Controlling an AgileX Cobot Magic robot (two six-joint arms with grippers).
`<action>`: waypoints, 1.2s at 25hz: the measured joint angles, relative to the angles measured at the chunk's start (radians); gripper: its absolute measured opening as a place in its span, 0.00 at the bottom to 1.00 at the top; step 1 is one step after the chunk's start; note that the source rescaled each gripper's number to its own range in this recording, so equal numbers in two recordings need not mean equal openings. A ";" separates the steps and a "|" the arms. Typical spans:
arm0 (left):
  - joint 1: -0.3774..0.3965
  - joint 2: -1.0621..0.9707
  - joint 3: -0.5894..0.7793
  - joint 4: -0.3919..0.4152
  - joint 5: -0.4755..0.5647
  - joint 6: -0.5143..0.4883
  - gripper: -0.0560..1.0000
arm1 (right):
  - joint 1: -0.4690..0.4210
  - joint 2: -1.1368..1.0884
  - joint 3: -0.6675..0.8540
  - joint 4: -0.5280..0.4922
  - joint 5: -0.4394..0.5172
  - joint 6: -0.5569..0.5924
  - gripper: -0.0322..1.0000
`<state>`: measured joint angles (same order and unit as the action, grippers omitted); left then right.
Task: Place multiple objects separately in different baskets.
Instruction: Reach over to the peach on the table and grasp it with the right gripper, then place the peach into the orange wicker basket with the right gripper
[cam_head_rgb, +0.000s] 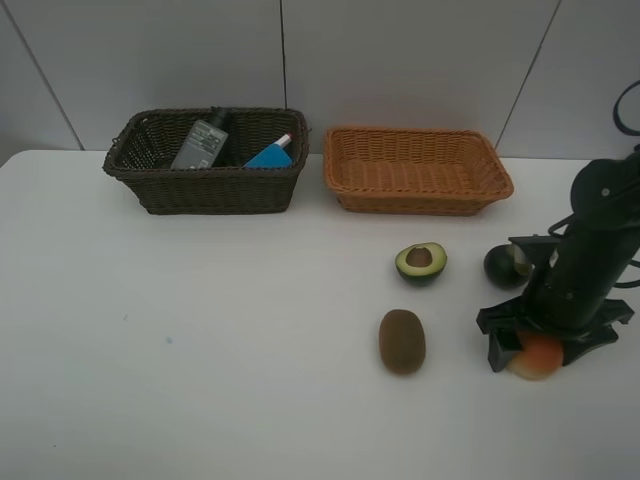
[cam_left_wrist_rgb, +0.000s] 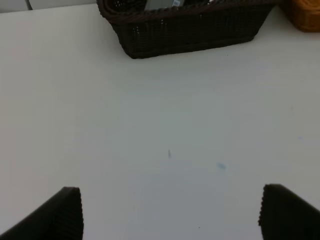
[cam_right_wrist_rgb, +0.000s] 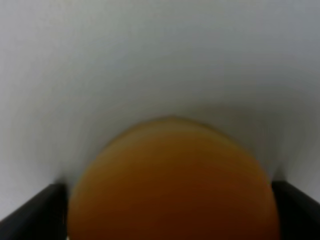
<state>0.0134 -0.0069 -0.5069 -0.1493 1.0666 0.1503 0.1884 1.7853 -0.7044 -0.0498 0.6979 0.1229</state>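
An orange-yellow round fruit (cam_head_rgb: 538, 360) lies on the white table at the right. My right gripper (cam_head_rgb: 541, 350) is down over it, open, with one finger on each side. The right wrist view is filled by the fruit (cam_right_wrist_rgb: 172, 175), which sits between the fingertips (cam_right_wrist_rgb: 40, 212). An avocado half (cam_head_rgb: 421, 262), a brown kiwi (cam_head_rgb: 402, 341) and a dark mangosteen (cam_head_rgb: 506, 266) lie nearby. The dark brown basket (cam_head_rgb: 205, 185) holds a green pump bottle (cam_head_rgb: 205, 140), a blue eraser (cam_head_rgb: 268, 157) and a marker (cam_head_rgb: 283, 141). The light orange basket (cam_head_rgb: 417, 170) holds nothing. The pink bottle is hidden. My left gripper (cam_left_wrist_rgb: 170, 215) is open over bare table.
The two baskets stand side by side at the back against a grey panelled wall. The left wrist view shows the dark basket's front wall (cam_left_wrist_rgb: 185, 30) and a corner of the orange basket (cam_left_wrist_rgb: 302, 15) ahead. The table's right edge is close to my right arm.
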 joint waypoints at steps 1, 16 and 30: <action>0.000 0.000 0.000 0.000 0.000 0.000 0.87 | 0.000 0.000 0.000 0.000 0.000 0.000 1.00; 0.000 0.000 0.000 0.000 0.000 0.000 0.87 | 0.000 -0.001 -0.005 -0.003 0.059 0.000 0.25; 0.000 0.000 0.000 0.000 0.000 0.000 0.87 | 0.000 0.064 -0.726 -0.054 0.332 -0.016 0.25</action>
<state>0.0134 -0.0069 -0.5069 -0.1493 1.0666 0.1503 0.1884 1.8496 -1.4303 -0.1035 1.0295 0.1066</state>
